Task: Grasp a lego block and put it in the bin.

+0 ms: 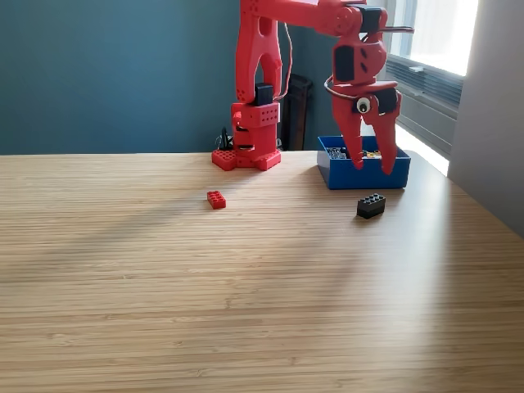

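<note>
We are looking at a table (246,311) of pale wood with fine lengthwise grain, smooth and catching a soft sheen where daylight is falling. The arm (258,90) and its gripper (372,168) are showing as matt red plastic with black parts. The bin (364,176) is appearing as glossy blue plastic; the red brick (216,199) and black brick (371,205) are looking like smooth moulded plastic

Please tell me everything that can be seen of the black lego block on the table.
The black lego block is a small rectangular brick of shiny plastic, with round studs on top. It lies flat on the wooden table, studs up, turned at a slight angle to the table's edge. It sits just in front of the blue bin, apart from it. The open red gripper hangs above, over the bin, not touching the block. Nothing but the table touches it.
</note>
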You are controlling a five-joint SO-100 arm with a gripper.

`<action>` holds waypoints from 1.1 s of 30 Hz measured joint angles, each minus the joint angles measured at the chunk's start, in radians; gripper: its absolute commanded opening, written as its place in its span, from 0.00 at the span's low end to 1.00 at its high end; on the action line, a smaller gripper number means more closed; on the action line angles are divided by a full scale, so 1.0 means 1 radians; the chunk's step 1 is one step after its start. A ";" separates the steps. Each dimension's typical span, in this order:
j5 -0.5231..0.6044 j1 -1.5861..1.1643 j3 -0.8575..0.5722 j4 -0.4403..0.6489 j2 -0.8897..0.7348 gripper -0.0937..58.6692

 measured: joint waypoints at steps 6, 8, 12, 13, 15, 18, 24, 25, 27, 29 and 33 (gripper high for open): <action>-0.089 -0.002 0.041 -0.032 0.000 0.51; -0.109 0.000 0.046 -0.035 -0.002 0.49; -0.121 0.023 0.040 -0.035 -0.058 0.46; -0.121 0.032 0.034 -0.035 -0.094 0.45; -0.124 0.051 0.017 -0.035 -0.158 0.44; -0.124 0.060 -0.018 -0.035 -0.242 0.42; -0.126 0.086 -0.094 -0.044 -0.336 0.32; -0.123 0.087 -0.107 -0.046 -0.344 0.31; -0.117 0.087 -0.129 -0.046 -0.359 0.28; -0.112 0.084 -0.144 -0.048 -0.368 0.28; -0.115 0.084 -0.155 -0.048 -0.374 0.29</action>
